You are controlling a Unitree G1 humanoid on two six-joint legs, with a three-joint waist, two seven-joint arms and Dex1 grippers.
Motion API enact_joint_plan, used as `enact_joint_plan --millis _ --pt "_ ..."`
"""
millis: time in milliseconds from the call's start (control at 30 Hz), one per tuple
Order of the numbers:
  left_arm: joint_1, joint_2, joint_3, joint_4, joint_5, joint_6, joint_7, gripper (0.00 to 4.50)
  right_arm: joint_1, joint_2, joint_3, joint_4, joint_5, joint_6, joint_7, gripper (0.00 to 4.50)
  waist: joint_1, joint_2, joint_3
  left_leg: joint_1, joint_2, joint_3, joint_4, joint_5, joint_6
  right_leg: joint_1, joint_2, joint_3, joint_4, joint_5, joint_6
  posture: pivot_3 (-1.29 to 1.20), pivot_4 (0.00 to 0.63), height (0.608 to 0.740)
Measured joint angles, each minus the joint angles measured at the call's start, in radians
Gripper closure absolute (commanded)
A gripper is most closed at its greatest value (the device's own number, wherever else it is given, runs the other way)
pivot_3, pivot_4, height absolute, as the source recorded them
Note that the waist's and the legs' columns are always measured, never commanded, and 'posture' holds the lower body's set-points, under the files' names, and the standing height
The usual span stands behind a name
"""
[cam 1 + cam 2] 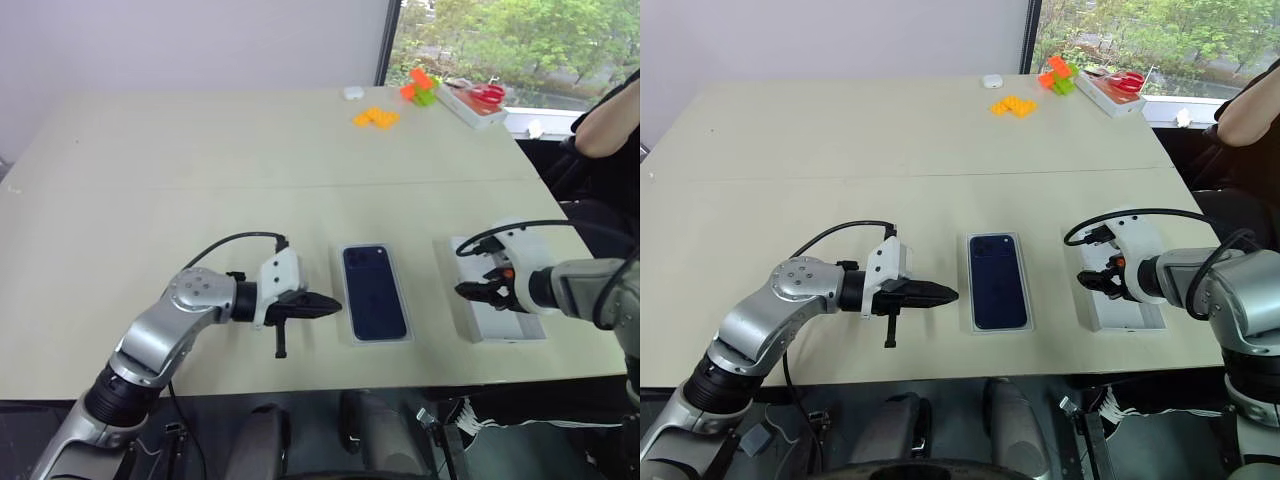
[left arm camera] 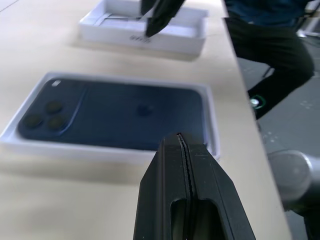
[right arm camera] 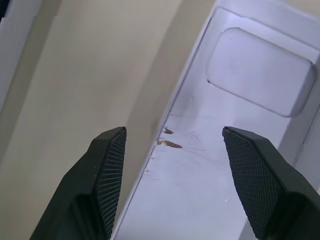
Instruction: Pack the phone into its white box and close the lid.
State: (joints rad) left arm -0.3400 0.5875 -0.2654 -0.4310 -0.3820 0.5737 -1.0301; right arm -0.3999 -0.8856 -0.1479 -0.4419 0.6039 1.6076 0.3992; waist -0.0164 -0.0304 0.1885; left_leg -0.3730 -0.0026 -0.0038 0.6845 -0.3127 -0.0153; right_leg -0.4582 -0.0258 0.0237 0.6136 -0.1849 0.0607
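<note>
Though lidless, phone (image 1: pixel 375 291) in white box (image 1: pixel 403 335)

An office or lab room. A long table (image 1: pixel 200 170) stands by a window (image 1: pixel 500 40) at one o'clock, showing trees.

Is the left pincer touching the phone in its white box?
Apart. The left eye view shows bare table between the shut left pincer and the white box holding the phone.

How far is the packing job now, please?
Done: the phone lies in the white box. In hand: nothing; the left gripper is shut beside the box, and the right gripper is open over the lid. Left: putting the lid on.
</note>
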Motion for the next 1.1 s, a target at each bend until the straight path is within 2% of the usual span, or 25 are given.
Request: enact_joint_plan --millis 67,100,167,300,333,500,633,733,833,900,967,1033,1100 --pt "0.002 0.0 0.0 -0.003 -0.003 -0.001 -0.008 4.5 0.009 0.016 0.0 0.018 0.008 0.0 -0.032 1.3 0.002 0.0 0.0 0.0 0.0 0.0 0.0 0.0 0.0 0.0 0.0 0.0 0.0 0.0 0.0 0.0 0.15 0.726" --pt "0.005 0.001 0.0 -0.003 -0.004 -0.001 -0.01 4.5 0.012 0.023 -0.001 0.024 0.011 0.0 -0.045 1.53 0.002 0.0 0.0 0.0 0.0 0.0 0.0 0.0 0.0 0.0 0.0 0.0 0.0 0.0 0.0 0.0 0.15 0.726" --pt "0.013 0.0 0.0 -0.003 -0.007 -0.001 -0.012 4.5 0.018 0.043 -0.012 0.038 0.031 0.0 -0.07 2.17 0.002 0.0 0.0 0.0 0.0 0.0 0.0 0.0 0.0 0.0 0.0 0.0 0.0 0.0 0.0 0.0 0.15 0.726" --pt "0.013 0.001 0.0 -0.003 -0.006 -0.014 -0.012 4.5 0.024 0.057 -0.017 0.045 0.073 0.0 -0.109 4.16 0.002 0.0 0.0 0.0 0.0 0.0 0.0 0.0 0.0 0.0 0.0 0.0 0.0 0.0 0.0 0.0 0.15 0.726" --pt "0.013 0.001 0.0 -0.003 -0.005 -0.014 -0.011 4.5 0.024 0.058 -0.022 0.049 0.085 0.0 -0.125 4.42 0.002 0.0 0.0 0.0 0.0 0.0 0.0 0.0 0.0 0.0 0.0 0.0 0.0 0.0 0.0 0.0 0.15 0.726" --pt "0.017 0.001 0.003 -0.003 -0.005 -0.016 -0.007 4.5 0.016 0.058 -0.043 0.061 0.146 0.0 -0.172 4.42 0.001 0.0 0.0 0.0 0.0 0.0 0.0 0.0 0.0 0.0 0.0 0.0 0.0 0.0 0.0 0.0 0.15 0.726" --pt "0.035 0.016 0.036 0.013 -0.006 -0.018 0.016 4.5 -0.075 0.063 -0.109 0.082 0.228 0.0 -0.188 4.42 -0.004 0.001 0.0 0.0 0.001 0.0 0.0 0.0 0.0 -0.001 0.0 0.001 0.001 0.0 0.0 0.0 0.15 0.726" --pt "0.048 0.047 0.11 0.082 0.002 -0.024 0.048 4.5 -0.202 0.093 -0.227 0.07 0.387 0.0 -0.17 4.42 -0.003 0.002 0.001 0.0 0.002 -0.001 0.0 -0.001 0.001 -0.001 0.003 0.0 0.001 0.0 0.0 0.0 0.15 0.726" --pt "0.058 0.067 0.167 0.151 0.009 -0.045 0.072 4.5 -0.258 0.234 -0.33 0.068 0.646 -0.01 -0.203 4.42 -0.001 -0.002 -0.001 0.0 0.009 -0.001 -0.001 -0.002 0.003 0.0 0.007 -0.001 0.0 0.003 -0.004 0.0 0.15 0.726" --pt "0.057 0.073 0.19 0.195 0.018 -0.064 0.087 4.5 -0.185 0.28 -0.258 0.075 0.947 -0.156 -0.363 4.42 0.005 -0.002 -0.001 0.0 0.01 -0.002 -0.001 -0.002 0.004 0.0 0.007 -0.002 0.0 0.003 -0.005 0.0 0.15 0.726" --pt "0.052 0.078 0.211 0.24 0.027 -0.076 0.1 4.5 -0.116 0.302 -0.118 0.076 1.194 -0.316 -0.545 4.42 0.003 0.0 0.0 -0.001 0.009 0.0 -0.001 -0.002 0.004 -0.002 0.005 -0.001 0.0 0.003 -0.005 0.0 0.15 0.726" --pt "0.048 0.079 0.217 0.256 0.03 -0.085 0.103 4.5 -0.099 0.336 -0.036 0.081 1.29 -0.42 -0.66 4.42 0.0 -0.001 0.0 0.0 0.009 0.0 0.0 -0.002 0.004 -0.001 0.005 0.001 0.0 0.003 -0.005 0.0 0.15 0.726" --pt "0.043 0.077 0.219 0.264 0.032 -0.09 0.107 4.5 -0.088 0.443 0.04 0.102 1.329 -0.523 -0.762 4.42 -0.006 -0.002 -0.001 0.0 0.009 0.001 0.0 -0.002 0.004 -0.001 0.005 0.002 0.0 0.004 -0.005 0.0 0.15 0.726"
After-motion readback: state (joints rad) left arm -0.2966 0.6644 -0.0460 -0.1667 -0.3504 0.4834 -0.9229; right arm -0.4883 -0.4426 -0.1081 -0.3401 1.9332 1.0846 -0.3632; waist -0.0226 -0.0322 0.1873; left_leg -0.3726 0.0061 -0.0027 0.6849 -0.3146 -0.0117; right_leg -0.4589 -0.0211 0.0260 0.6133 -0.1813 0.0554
